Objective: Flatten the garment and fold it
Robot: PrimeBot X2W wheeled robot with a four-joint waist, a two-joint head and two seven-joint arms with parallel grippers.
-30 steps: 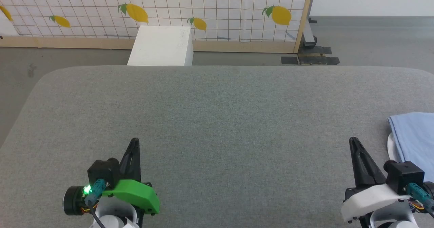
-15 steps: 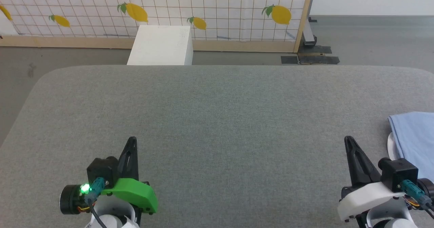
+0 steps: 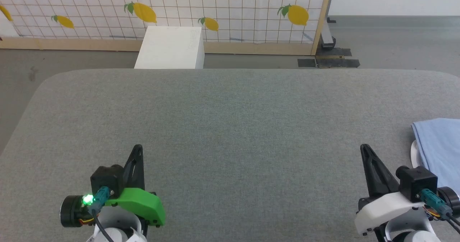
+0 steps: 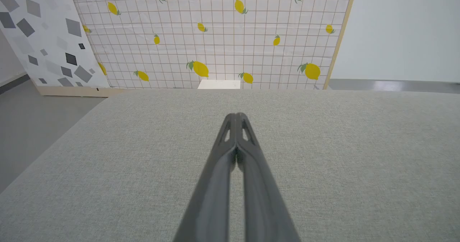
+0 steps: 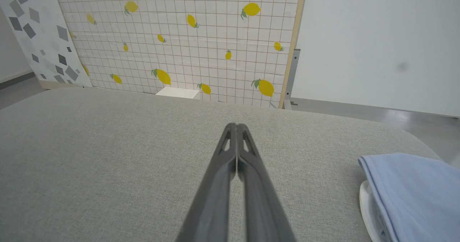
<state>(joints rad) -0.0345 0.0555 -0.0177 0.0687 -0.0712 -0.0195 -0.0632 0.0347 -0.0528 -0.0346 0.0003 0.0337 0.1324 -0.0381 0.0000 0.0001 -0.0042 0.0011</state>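
left gripper (image 3: 138, 148) — long dark fingers (image 3: 135, 165) on a bright green shell (image 3: 142, 203), a green light (image 3: 86, 199) glowing by a teal plug (image 3: 102, 193). right gripper (image 3: 364, 147) — matching fingers, white shell (image 3: 382, 210), black camera block (image 3: 417, 182), teal connector (image 3: 430, 198).

The tabletop (image 3: 230, 127) is covered in grey woven cloth, matt and slightly coarse, while the shirt (image 3: 440, 145) is a smooth, soft light-blue jersey cloth. The fingers (image 4: 215, 188) look like dark matt plastic, and the green cover (image 3: 142, 206) is smooth plastic with a faint sheen. The screen (image 3: 233, 12) is a printed sheet in a pale wood frame (image 3: 321, 19).
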